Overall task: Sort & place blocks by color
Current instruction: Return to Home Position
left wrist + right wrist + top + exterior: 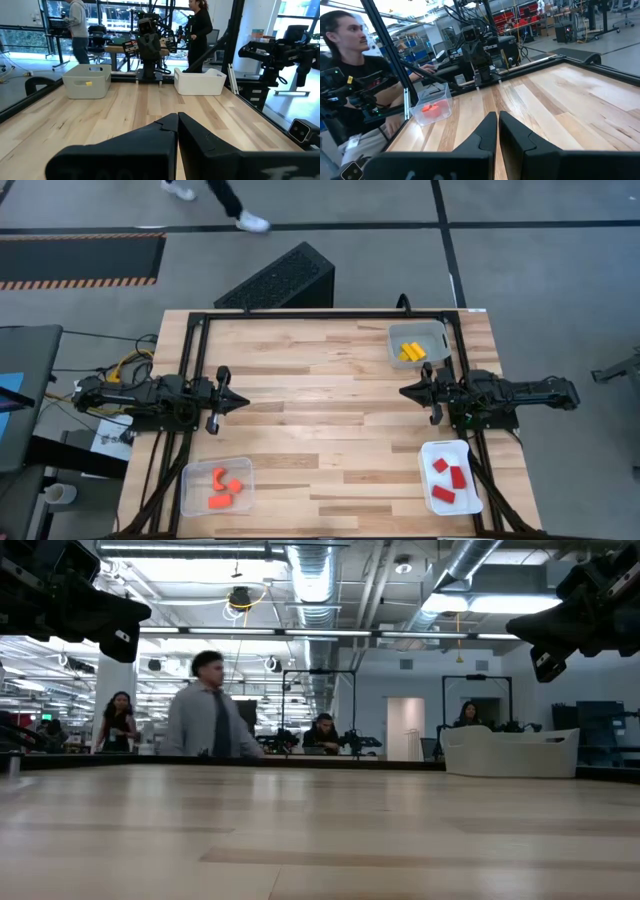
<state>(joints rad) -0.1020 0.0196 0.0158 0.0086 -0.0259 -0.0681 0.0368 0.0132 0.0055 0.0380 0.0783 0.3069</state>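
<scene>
The blocks lie sorted in three trays. Orange blocks (223,485) sit in the clear tray (190,480) near the table's near left corner, also seen as orange blocks (432,108) in the right wrist view. Red blocks (450,478) rest in the white tray (428,455) at the near right. Yellow blocks (411,352) lie in the tray (436,335) at the far right. My left gripper (243,402) hovers shut at the table's left edge, holding nothing. My right gripper (405,392) hovers shut at the right edge, holding nothing.
The wooden tabletop (320,410) between the two grippers is bare. A black frame (300,315) runs along the far edge. A person (205,715) walks past behind the table, and another person (355,65) sits beside it.
</scene>
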